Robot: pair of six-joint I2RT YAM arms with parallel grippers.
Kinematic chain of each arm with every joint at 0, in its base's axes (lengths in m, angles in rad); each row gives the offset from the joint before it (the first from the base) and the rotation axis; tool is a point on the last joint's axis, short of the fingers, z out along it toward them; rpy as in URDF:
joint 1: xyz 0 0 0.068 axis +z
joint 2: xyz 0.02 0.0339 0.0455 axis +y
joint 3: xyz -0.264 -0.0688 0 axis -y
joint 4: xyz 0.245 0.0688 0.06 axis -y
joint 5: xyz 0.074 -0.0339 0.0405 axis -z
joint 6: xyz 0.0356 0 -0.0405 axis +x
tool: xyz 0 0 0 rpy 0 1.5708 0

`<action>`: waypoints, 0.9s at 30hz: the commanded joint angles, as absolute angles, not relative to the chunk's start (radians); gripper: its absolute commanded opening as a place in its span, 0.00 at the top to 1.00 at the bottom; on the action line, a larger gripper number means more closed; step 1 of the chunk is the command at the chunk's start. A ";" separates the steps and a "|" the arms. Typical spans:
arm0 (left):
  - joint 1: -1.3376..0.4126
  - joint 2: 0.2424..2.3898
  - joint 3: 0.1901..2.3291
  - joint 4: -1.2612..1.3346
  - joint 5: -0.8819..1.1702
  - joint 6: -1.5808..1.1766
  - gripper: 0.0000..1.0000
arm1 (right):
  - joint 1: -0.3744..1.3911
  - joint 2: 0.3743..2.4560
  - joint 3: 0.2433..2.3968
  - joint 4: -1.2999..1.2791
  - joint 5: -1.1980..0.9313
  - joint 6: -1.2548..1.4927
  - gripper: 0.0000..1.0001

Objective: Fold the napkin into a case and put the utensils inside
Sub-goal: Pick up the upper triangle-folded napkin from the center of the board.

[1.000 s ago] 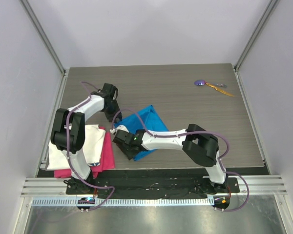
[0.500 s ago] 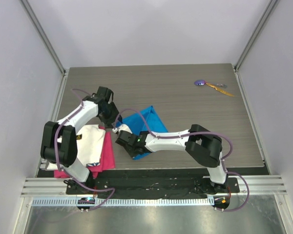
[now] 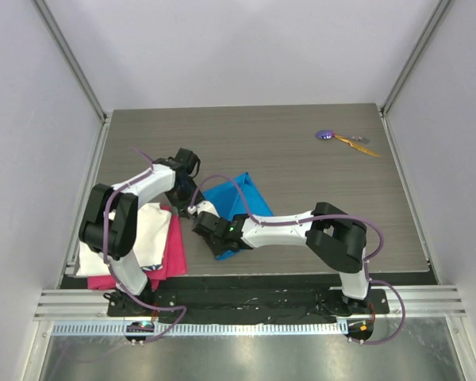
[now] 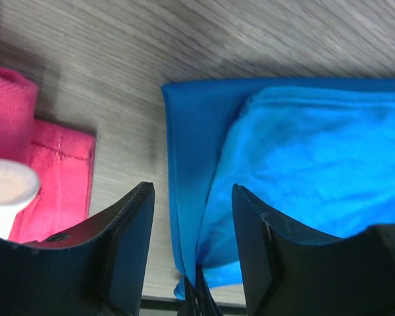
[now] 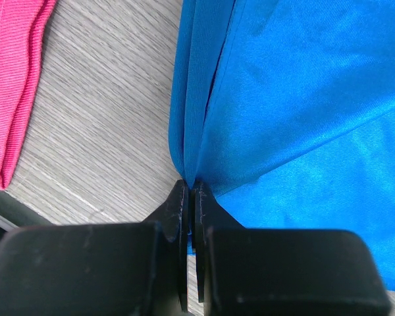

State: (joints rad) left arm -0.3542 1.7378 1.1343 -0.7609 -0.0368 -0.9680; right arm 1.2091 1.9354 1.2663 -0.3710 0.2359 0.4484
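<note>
The blue napkin (image 3: 239, 198) lies loosely folded and rumpled on the table, left of centre. My right gripper (image 3: 198, 212) is shut on the napkin's (image 5: 303, 99) gathered left edge, the layers pinched between the fingertips (image 5: 189, 187). My left gripper (image 3: 188, 193) hovers open just beside it. Its fingers (image 4: 128, 250) straddle the same bunched edge of the napkin (image 4: 316, 158) without touching it. The utensils lie far off at the back right: a purple-headed one (image 3: 325, 134) and an orange one (image 3: 358, 144).
A white cloth (image 3: 147, 230) rests on a pink cloth (image 3: 174, 252) at the table's front left, close to both grippers. The pink cloth (image 5: 13, 85) reaches near the napkin's edge. The table's front edge (image 3: 301, 274) runs just in front of the right arm.
The right gripper has shut on the napkin's left edge. The left gripper has opened wider and shifted toward the front, to stand over that same edge.
</note>
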 commanded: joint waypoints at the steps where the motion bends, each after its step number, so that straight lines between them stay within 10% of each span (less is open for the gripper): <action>1: -0.362 1.753 1.166 -0.755 -0.100 -1.003 0.45 | 1.198 1.907 1.241 -0.379 0.219 0.463 0.99; 11: -0.364 1.824 1.157 -0.684 -0.113 -0.985 0.50 | 1.195 1.896 1.226 -0.356 0.201 0.465 0.99; 18: -0.364 1.835 1.187 -0.667 -0.138 -0.928 0.96 | 1.192 1.893 1.218 -0.353 0.210 0.463 0.99; 27: -0.357 1.718 1.284 -0.680 -0.035 -0.881 1.00 | 1.192 1.845 1.285 -0.374 0.183 0.468 0.99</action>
